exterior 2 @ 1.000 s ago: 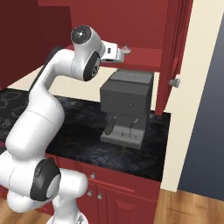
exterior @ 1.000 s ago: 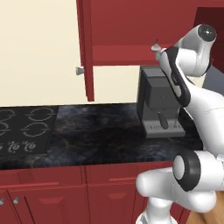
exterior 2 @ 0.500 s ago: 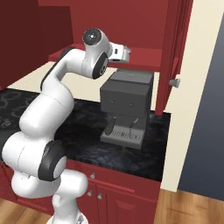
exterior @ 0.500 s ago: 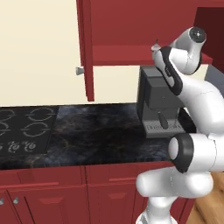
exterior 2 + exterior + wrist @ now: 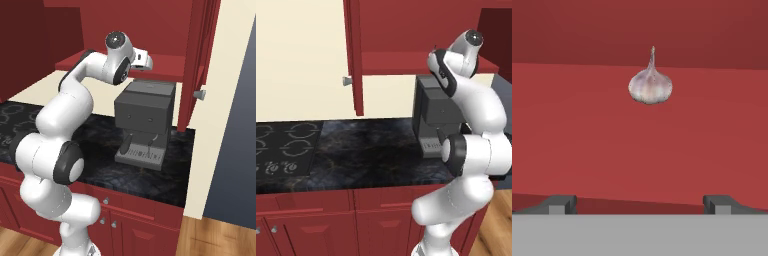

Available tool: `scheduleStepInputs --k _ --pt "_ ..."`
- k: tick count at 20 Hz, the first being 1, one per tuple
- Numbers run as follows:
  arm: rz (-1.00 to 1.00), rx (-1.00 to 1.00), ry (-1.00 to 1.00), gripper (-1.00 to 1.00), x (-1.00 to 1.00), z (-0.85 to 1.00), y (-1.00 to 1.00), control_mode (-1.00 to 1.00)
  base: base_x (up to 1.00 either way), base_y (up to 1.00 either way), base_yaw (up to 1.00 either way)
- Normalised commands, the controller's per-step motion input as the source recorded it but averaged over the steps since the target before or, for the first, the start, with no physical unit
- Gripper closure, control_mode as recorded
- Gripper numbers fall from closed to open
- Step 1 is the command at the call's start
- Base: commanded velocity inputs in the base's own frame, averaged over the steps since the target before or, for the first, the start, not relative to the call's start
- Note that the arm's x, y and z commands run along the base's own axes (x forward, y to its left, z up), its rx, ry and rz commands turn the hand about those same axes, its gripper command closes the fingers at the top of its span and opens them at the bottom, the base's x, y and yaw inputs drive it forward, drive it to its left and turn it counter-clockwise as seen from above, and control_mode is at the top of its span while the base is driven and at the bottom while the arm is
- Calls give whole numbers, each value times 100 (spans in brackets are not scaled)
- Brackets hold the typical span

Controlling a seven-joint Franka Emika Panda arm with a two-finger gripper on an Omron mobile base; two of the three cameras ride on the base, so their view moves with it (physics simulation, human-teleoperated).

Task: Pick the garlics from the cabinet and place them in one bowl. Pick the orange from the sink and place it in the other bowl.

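Observation:
One garlic [image 5: 650, 85], a whitish bulb with a pointed tip, stands upright on the red shelf of the cabinet [image 5: 587, 130], straight ahead of my gripper [image 5: 639, 202] and well apart from it. The fingertips [image 5: 559, 204] stand wide apart with nothing between them. From the base views the gripper [image 5: 434, 56] [image 5: 148, 60] is at the front edge of the cabinet shelf [image 5: 396, 62] [image 5: 172, 62]. The cabinet door [image 5: 354, 55] [image 5: 202, 50] hangs open. The orange, the sink and the bowls are out of view.
A dark grey coffee machine [image 5: 431, 117] [image 5: 145, 122] stands on the black counter [image 5: 366, 155] right under the shelf and the arm. A stove top [image 5: 281, 145] lies at the left. The door's silver knob [image 5: 347, 80] [image 5: 200, 94] sticks out.
The arm's upper joints have swung in toward the cabinet, and the hand has moved forward toward the garlic. Nothing was taken hold of.

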Motion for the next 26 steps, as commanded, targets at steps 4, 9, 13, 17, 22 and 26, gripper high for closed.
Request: scheduleStepInputs --k 4,9,13,17,22,26 --pt "0 0 5 -100 61 0 -19 -100 0 0 0" --pt "0 0 1 -100 61 0 -21 -100 0 0 0" --pt "0 0 0 -100 46 0 -14 -100 0 0 0" --pt "0 0 0 -100 35 1 -6 -100 0 0 0" --pt "0 0 0 -100 23 2 0 -100 0 0 0" --pt "0 0 0 -100 37 0 0 -100 0 0 0"
